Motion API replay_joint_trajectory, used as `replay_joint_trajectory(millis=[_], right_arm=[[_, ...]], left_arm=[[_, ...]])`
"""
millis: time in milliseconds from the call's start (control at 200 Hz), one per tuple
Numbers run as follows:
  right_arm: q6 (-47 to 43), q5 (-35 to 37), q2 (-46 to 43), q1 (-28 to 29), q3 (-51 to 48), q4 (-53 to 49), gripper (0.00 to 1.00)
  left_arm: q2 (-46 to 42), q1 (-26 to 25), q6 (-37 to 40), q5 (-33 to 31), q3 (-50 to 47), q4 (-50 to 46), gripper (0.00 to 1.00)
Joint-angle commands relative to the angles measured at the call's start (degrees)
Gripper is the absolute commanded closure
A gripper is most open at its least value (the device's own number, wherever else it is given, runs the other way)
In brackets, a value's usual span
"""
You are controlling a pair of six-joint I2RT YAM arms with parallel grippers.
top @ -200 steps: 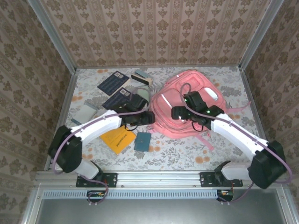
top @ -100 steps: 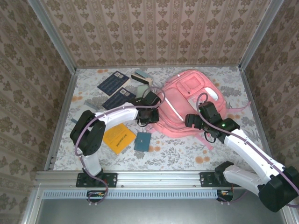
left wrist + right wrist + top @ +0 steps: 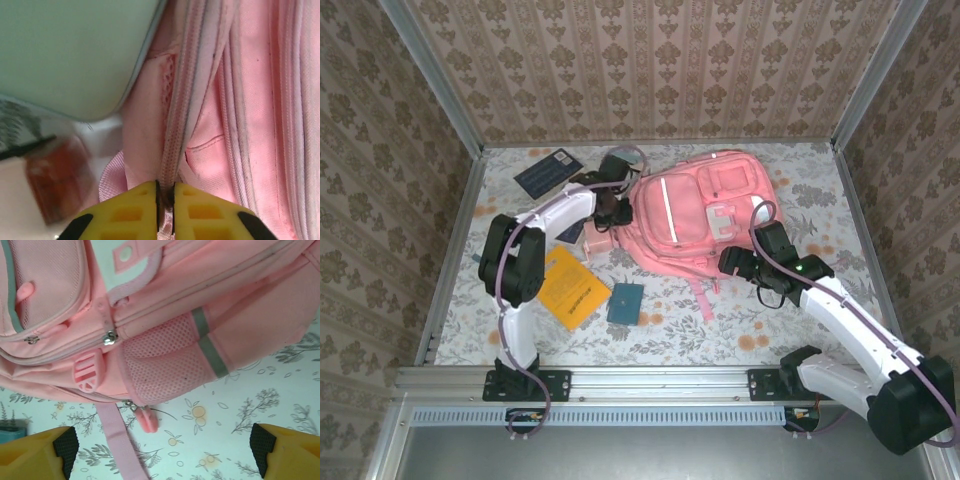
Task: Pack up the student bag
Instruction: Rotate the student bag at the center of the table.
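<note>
In the upper middle of the top view, student bag [image 3: 695, 215] lies flat; left gripper [image 3: 165, 200] at its left edge pinches the zipper seam [image 3: 172, 140], jaws nearly together. Right gripper [image 3: 162, 452], lower right of bag, gapes empty. Right wrist view adds a mesh side pocket [image 3: 165, 365].

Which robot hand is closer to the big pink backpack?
Left. The left gripper pinches a zipper seam of the student bag, so it touches it. The right gripper hangs open just off the bag's near right side, not touching.
</note>
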Motion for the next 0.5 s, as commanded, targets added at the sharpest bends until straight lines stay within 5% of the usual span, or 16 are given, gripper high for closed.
replay_joint_trajectory(millis=[0, 90, 495], right_arm=[[4.72, -5.82, 0.96, -1.93, -1.93, 4.56, 0.1], [6.98, -7.88, 2.35, -3.71, -1.83, 4.78, 0.12], [10.82, -10.96, 3.32, -7.01, -2.57, 4.86, 0.15]], left_arm=[[-2.72, 0.09, 3.85, -2.89, 2.31, -2.18, 0.56], [-6.89, -2.11, 1.79, -6.75, -0.89, -0.67, 0.33], [-21.08, -24.2, -10.68, -16.26, -20.71, 12.53, 0.35]])
